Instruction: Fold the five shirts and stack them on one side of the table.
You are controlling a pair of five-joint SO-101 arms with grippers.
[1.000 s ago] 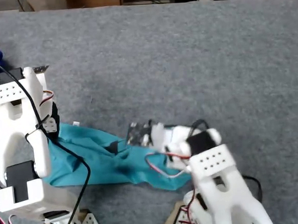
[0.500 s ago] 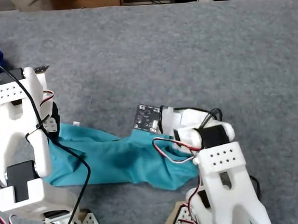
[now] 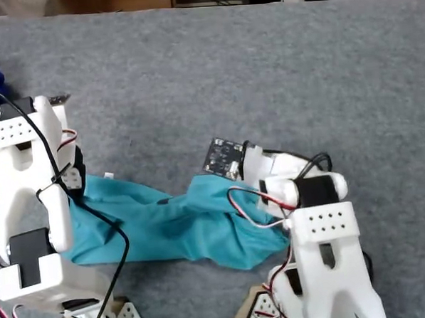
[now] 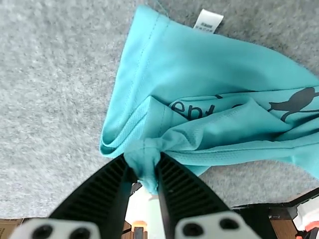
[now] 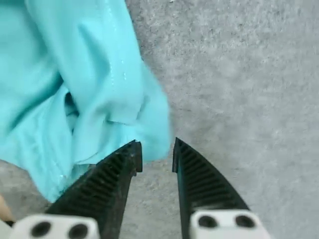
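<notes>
My left pincer (image 4: 144, 170) is clenched on a bunched corner of the teal, thin-knit shirt (image 4: 209, 89). The cloth is squeezed into a small knot between the two black ribbed jaws, and folds fan out from that knot across the grey carpet-like table top (image 4: 50, 74). A small white sewn-in label (image 4: 208, 20) sticks out from the shirt's far hem, and a dark printed motif (image 4: 294, 102) runs along a crease in the middle of the fabric.

My right pincer (image 5: 155, 149) is released, its jaws narrowly parted with bare grey surface showing between them. The shirt (image 5: 75, 74) lies rumpled just beyond the tips. Its nearest edge is blurred there and seems to reach the tips without being held, though I cannot be sure of that.

From above, the shirt (image 3: 166, 225) lies crumpled in a long band on the table top (image 3: 265, 71) near the arms' bases, stretched between my two white arms. One end is tucked under my left arm (image 3: 28, 176), at the table's left side. The other end is heaped in loose folds against my right arm (image 3: 308, 211). A small dark circuit board (image 3: 223, 157) sits at that arm's wrist, just past the heaped cloth.
</notes>
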